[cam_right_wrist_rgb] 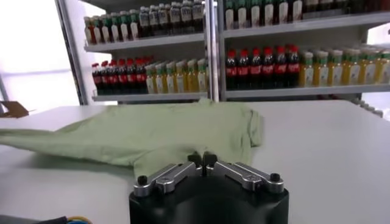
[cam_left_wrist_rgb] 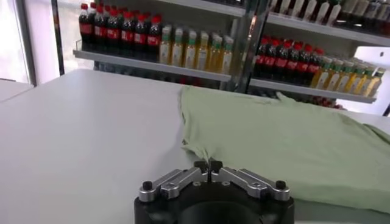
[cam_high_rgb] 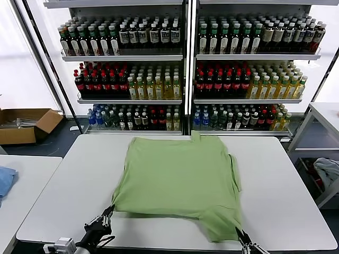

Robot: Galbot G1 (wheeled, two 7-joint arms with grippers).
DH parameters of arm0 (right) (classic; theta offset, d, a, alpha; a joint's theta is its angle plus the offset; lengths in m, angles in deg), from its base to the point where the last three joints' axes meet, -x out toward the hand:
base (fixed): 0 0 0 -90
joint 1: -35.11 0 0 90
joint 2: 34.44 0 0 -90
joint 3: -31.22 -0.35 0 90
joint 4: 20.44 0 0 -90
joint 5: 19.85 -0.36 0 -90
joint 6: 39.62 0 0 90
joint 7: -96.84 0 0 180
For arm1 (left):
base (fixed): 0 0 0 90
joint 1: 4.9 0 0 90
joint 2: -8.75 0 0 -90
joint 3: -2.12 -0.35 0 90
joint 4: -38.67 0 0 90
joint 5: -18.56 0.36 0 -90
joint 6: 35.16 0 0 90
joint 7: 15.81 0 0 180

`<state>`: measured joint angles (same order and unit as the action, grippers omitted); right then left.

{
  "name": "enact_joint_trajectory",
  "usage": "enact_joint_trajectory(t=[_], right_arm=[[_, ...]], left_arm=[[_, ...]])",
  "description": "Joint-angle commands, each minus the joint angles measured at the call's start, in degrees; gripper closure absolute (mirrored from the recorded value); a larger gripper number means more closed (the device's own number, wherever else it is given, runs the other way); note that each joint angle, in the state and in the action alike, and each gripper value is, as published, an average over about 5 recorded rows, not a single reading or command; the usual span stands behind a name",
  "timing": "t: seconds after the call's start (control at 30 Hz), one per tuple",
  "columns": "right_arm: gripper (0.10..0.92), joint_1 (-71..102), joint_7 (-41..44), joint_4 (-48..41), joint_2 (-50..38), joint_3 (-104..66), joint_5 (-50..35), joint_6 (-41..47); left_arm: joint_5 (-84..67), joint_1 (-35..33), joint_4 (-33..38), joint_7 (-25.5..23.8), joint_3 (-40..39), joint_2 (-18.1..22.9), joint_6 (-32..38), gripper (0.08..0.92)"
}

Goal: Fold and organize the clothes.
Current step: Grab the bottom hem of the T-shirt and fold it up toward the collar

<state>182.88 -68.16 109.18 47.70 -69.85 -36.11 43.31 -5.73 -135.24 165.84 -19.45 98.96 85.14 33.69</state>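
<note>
A light green polo shirt [cam_high_rgb: 177, 182] lies spread across the middle of a white counter [cam_high_rgb: 69, 196], with a folded sleeve along its right side. The shirt is the landmark for everything that follows.

The left gripper [cam_high_rgb: 108, 213] sits at the shirt's near left corner, at the front edge of the counter. In the left wrist view its two black-tipped fingers [cam_left_wrist_rgb: 200, 166] are pressed together, with the point of that fabric corner meeting the tips; they appear to pinch the cloth. The right gripper [cam_high_rgb: 242, 236] sits at the shirt's near right corner, also by the counter's front edge. In the right wrist view its fingers [cam_right_wrist_rgb: 195, 161] are likewise pressed together, right where the green hem comes down to them, so they appear to pinch the shirt too.

Behind the shirt, past the far edge of the counter, stand shelves [cam_high_rgb: 183, 55] packed with rows of bottles [cam_high_rgb: 106, 82], some with dark drinks and red caps, some yellow, some clear. To the left of the shirt, a second counter carries a blue cloth [cam_high_rgb: 5, 180] at its edge. Farther back on that side, an open cardboard box [cam_high_rgb: 26, 126] rests on the floor. To the right of the shirt, beyond the counter, a grey-blue cloth [cam_high_rgb: 327, 172] lies bunched low down.
</note>
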Motion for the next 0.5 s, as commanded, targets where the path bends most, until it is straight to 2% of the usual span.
enact_joint_trajectory(t=[0.03,0.17,0.33,0.5], right_arm=[[0.912,-3.3,-2.2,3.0,0.2,-0.3,-3.1,-0.8],[0.912,-12.7,-3.4,0.9,0.6,0.3,-3.9,3.0],[0.912,-23.4,-4.4,-3.0,0.6,1.7,-4.7,7.6],[0.912,-30.6,-5.7,-6.9,1.8,3.6,-2.9,11.3]], left_arm=[[-0.9,-0.8,4.5,-0.7,1.0,-0.4,0.8,0.915],[-3.1,6.2,2.2,-0.2,0.8,-1.3,0.4,0.915],[-8.1,14.3,-2.1,3.1,-1.6,-5.3,0.2,0.915],[-9.3,19.8,-8.0,3.3,-3.9,-8.1,1.1,0.915]])
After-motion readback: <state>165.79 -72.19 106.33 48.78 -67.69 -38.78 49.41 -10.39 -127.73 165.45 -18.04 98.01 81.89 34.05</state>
